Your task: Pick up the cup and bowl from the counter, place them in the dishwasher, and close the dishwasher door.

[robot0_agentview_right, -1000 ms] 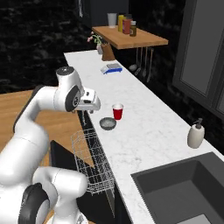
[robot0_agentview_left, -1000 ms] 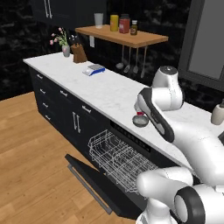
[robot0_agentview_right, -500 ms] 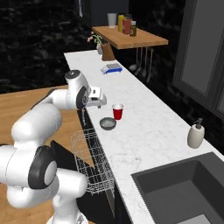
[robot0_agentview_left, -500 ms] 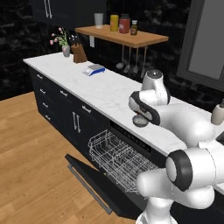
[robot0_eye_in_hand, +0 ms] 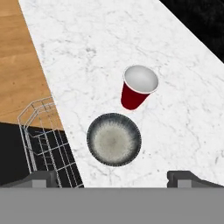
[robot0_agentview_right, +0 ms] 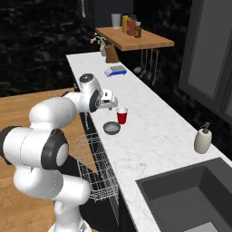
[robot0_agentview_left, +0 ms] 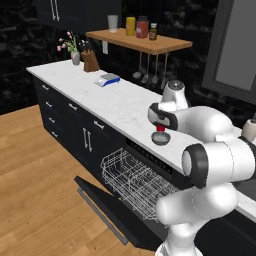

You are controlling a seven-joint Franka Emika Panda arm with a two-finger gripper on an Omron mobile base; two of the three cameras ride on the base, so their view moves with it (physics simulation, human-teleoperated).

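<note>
You've got the gripper (robot0_eye_in_hand: 112, 177) spread wide, holding nothing, above the bowl (robot0_eye_in_hand: 113, 139). Bowl sits on the counter (robot0_eye_in_hand: 183, 109) near its front edge. Cup (robot0_eye_in_hand: 138, 86) upright just behind the bowl. Dishwasher door (robot0_agentview_left: 107, 210) down, rack (robot0_agentview_left: 135, 182) out.

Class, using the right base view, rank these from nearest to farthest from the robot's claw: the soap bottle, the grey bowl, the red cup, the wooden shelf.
1. The cup, just beside the open claw on the counter; the bowl, at the counter's front edge, is too close to call against it.
2. The soap bottle, far along by the sink.
3. The wooden shelf, on the back wall.
</note>
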